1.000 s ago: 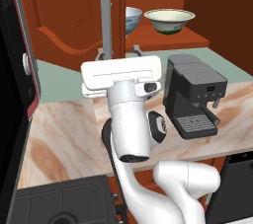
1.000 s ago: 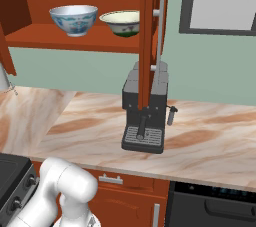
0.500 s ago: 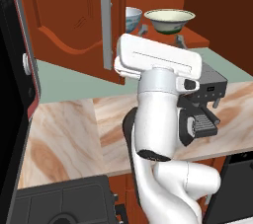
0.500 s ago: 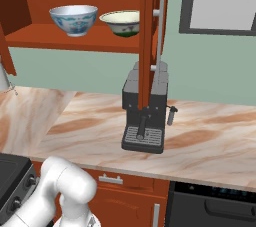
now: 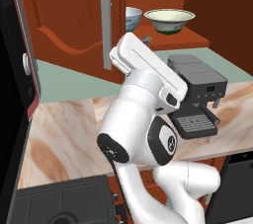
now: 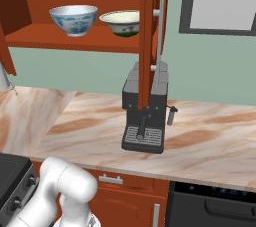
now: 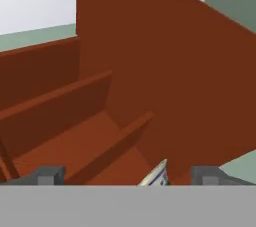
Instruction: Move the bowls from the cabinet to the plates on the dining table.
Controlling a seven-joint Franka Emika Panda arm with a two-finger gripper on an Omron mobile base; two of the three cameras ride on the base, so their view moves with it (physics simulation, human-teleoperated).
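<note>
Both bowls sit on the cabinet shelf (image 6: 75, 41), upper frame: blue-patterned bowl (image 6: 74, 19), cream green-banded bowl (image 6: 120, 22). Likely rigid, slick, breakable; pinch a rim wall. Hand (image 7: 127, 175) spread, empty.

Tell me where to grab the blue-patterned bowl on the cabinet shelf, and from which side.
Take the blue-patterned bowl by its rim, one of the fingers inside and one outside the near wall. It stands upright on a small foot and flares to a thin open lip. Come in from the open cabinet front, slightly above. The cream bowl stands close on its right, so avoid that side.
</note>
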